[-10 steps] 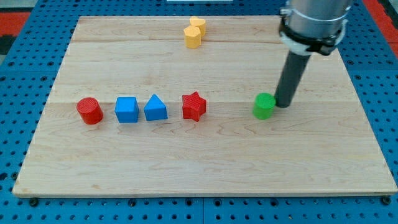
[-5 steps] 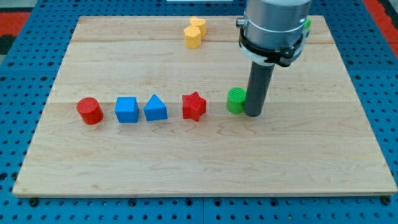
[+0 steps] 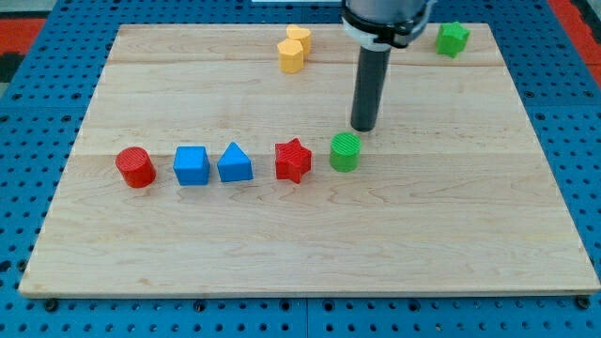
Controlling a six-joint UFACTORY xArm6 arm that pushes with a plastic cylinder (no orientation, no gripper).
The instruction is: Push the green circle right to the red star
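Observation:
The green circle (image 3: 345, 151) stands on the wooden board just right of the red star (image 3: 293, 161), with a small gap between them. My tip (image 3: 363, 129) is a little above and to the right of the green circle, apart from it. The rod rises toward the view's top.
Left of the red star stand a blue triangle (image 3: 235, 163), a blue square (image 3: 192, 166) and a red circle (image 3: 135, 167) in a row. Two yellow blocks (image 3: 294, 49) sit near the top edge. A green star (image 3: 453, 38) sits at the top right.
The green circle has slid left from the board's right middle to just beside the red star. My tip has pulled away from it, uncovering the green star.

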